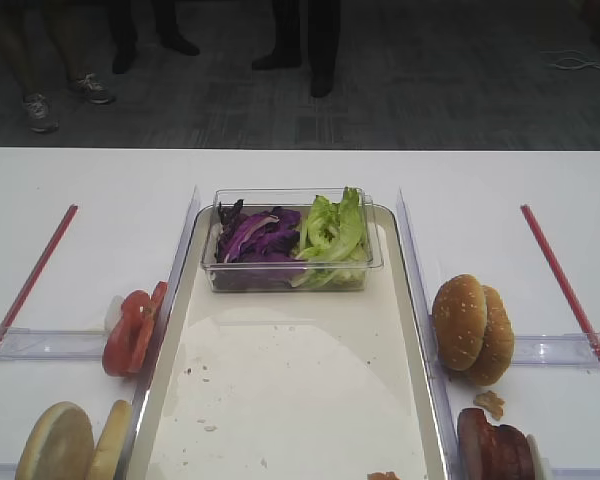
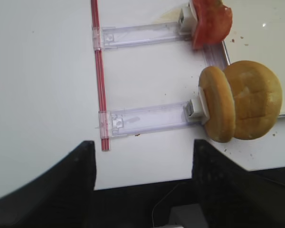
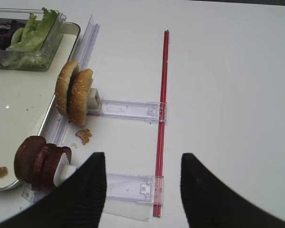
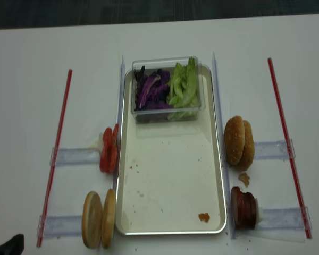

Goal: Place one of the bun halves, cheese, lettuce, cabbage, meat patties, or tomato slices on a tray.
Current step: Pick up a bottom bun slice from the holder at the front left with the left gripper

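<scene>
The cream-white tray (image 1: 290, 380) lies in the middle of the table. A clear tub at its far end holds purple cabbage (image 1: 255, 240) and green lettuce (image 1: 332, 232). Tomato slices (image 1: 132, 333) stand on edge left of the tray, with the bun halves (image 1: 75, 445) nearer the front. Meat patties (image 3: 40, 160) stand at the tray's right front corner. No cheese is in view. My left gripper (image 2: 142, 142) hangs open and empty over the table's front edge, left of the bun halves (image 2: 242, 107). My right gripper (image 3: 143, 155) is open and empty, right of the patties.
Two sesame-seeded buns (image 1: 472, 328) stand on edge right of the tray. Red strips (image 4: 60, 143) (image 4: 285, 133) run down both sides, joined to clear plastic rails (image 3: 128, 110). Crumbs (image 4: 203, 217) lie on the tray. People's legs (image 1: 300, 40) stand beyond the table.
</scene>
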{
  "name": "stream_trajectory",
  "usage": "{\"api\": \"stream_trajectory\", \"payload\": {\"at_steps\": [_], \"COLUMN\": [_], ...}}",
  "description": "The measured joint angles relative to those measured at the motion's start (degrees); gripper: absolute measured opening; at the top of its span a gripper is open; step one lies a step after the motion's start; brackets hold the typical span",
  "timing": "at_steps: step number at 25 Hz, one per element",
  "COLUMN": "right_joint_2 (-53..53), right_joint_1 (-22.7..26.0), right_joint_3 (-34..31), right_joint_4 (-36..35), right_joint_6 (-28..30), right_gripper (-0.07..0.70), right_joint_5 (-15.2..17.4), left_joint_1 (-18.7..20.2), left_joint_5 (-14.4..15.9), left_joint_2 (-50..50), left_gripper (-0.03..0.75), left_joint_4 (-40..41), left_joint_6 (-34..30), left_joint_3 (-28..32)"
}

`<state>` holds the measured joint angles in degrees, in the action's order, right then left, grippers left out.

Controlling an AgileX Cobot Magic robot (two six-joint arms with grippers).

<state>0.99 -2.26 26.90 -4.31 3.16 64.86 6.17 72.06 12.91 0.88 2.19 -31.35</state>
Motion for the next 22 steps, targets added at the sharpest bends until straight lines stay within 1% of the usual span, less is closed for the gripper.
{"api": "stream_trajectory", "payload": {"at_steps": [8, 13, 17, 19, 22], "right_joint_2": [0.0, 0.0, 0.0, 0.0, 0.0], "right_joint_1": [0.0, 0.0, 0.0, 0.0, 0.0], "right_joint_3": [0.0, 0.0, 0.0, 0.0, 0.0], "right_joint_4": [0.0, 0.0, 0.0, 0.0, 0.0], "right_joint_6": [0.1, 0.1, 0.1, 0.1, 0.1], "right_gripper": [0.384, 0.384, 0.384, 0.384, 0.384], "right_joint_5": [0.0, 0.0, 0.0, 0.0, 0.0], "left_joint_1": [0.0, 0.0, 0.2, 0.2, 0.2], "left_joint_5": [0.5, 0.3, 0.2, 0.1, -0.1], "left_joint_2": [10.4, 17.0, 23.1, 27.6, 30.5], "left_gripper": [0.414, 0.414, 0.414, 0.414, 0.414], "left_joint_4": [-0.9, -1.8, -2.5, -2.5, -2.8], "left_joint_6": [2.9, 4.6, 4.7, 4.8, 4.9], "left_joint_3": [-5.6, -7.4, -8.5, -10.3, -11.8]}}
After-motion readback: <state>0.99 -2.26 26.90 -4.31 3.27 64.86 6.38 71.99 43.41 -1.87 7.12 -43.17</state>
